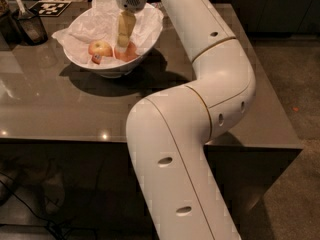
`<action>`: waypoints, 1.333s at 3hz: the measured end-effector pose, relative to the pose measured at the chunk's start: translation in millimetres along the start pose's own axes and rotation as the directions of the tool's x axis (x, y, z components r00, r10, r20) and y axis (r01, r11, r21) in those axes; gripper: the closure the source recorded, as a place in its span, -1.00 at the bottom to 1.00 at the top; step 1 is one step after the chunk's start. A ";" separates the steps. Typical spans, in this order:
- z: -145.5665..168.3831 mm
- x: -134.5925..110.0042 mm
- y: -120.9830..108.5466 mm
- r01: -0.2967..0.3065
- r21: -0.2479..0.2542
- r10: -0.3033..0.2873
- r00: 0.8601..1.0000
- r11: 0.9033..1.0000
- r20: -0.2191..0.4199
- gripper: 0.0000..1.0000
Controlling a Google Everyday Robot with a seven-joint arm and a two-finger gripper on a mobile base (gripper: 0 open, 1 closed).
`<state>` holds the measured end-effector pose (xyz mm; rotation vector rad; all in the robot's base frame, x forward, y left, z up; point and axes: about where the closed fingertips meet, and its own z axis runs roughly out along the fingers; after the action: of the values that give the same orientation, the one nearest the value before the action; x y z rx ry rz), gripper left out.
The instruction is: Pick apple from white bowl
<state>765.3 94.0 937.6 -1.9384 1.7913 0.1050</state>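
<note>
The white bowl (85, 64), lined with crumpled white paper, stands on the far left part of the grey table (60, 104). The red-orange apple (131, 54) lies in its front right part, partly hidden by my gripper. A paler yellow-and-red apple (100, 48) lies to its left. My gripper (122, 43) points down at a slant into the bowl, right at the red-orange apple's left top. My white arm reaches over the table from the front right.
A small dark cup with utensils (29, 25) stands at the far left. A black-and-white marker card (50, 7) lies at the back, left of the bowl. The table's front edge (65, 140) and right edge (280, 109) drop to the floor.
</note>
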 end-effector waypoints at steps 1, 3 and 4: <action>7.9 4.3 0.5 -0.008 -0.012 0.008 1.000 1.000 -0.003 -1.00; 23.3 13.2 -1.7 -0.016 -0.024 0.016 1.000 1.000 0.003 -1.00; 40.1 20.4 -1.4 -0.021 -0.043 0.021 1.000 0.999 0.007 -1.00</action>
<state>780.2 91.5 895.2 -1.9461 1.8190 0.1585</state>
